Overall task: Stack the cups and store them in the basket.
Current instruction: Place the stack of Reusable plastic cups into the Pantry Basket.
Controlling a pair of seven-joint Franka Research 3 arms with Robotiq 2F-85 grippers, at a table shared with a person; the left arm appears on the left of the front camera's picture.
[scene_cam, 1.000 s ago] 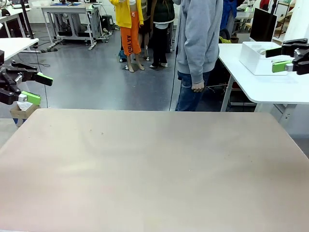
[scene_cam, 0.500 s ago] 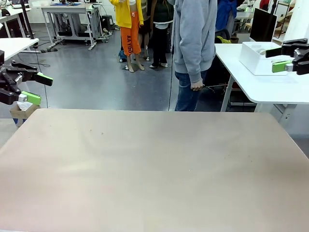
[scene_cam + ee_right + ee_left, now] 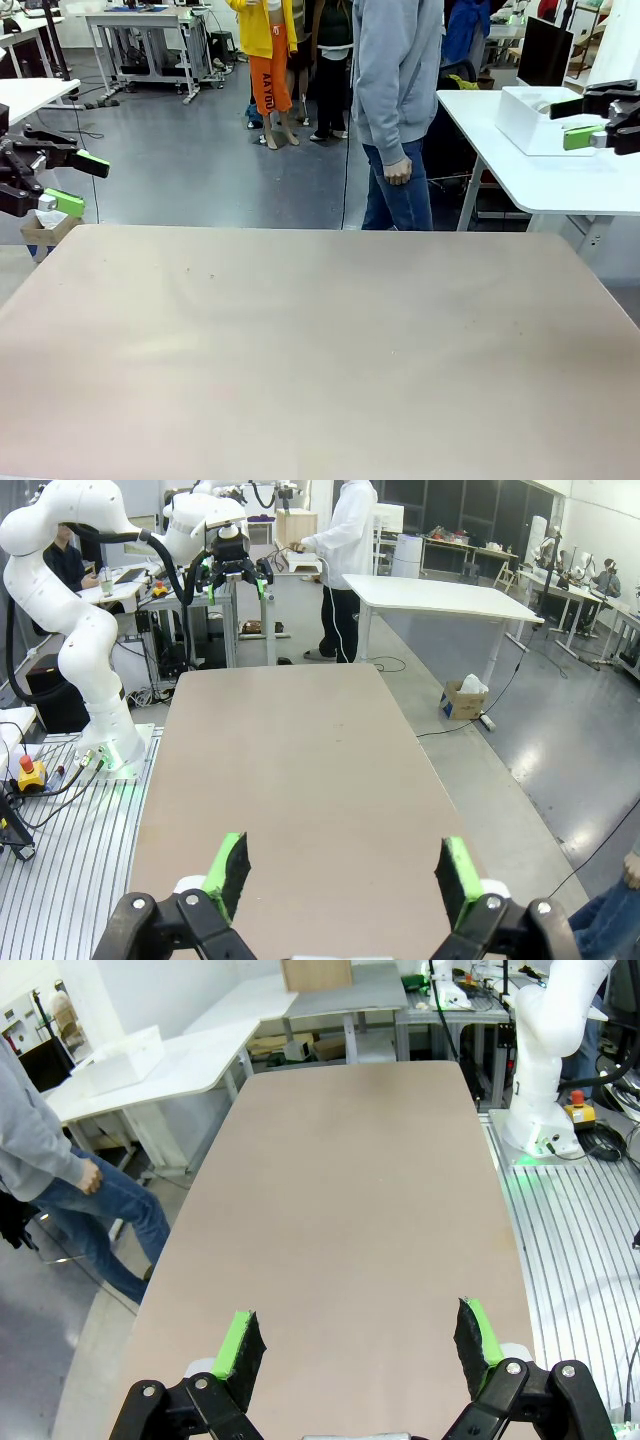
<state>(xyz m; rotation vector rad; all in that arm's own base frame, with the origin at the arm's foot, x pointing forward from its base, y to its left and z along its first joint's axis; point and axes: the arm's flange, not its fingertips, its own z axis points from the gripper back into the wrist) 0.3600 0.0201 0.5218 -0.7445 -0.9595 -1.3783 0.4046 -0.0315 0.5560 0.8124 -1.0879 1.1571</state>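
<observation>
We see the left gripper point(image 3: 58, 181) held above the table's left edge, its 2 green-padded fingers point(image 3: 241, 1345) spread wide with nothing between them. Ahead of it lies the bare tan table point(image 3: 350, 1190). The right gripper point(image 3: 590, 118) hangs off the table's right side, likewise spread and holding nothing. Just behind it, on a white side table point(image 3: 560, 180), sits the white basket point(image 3: 530, 118) (well apart from the left gripper). A person point(image 3: 398, 110) in a grey hoodie stands beyond the far edge.

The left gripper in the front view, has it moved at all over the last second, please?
No. The left gripper keeps its place beside the beige table's left corner.
</observation>
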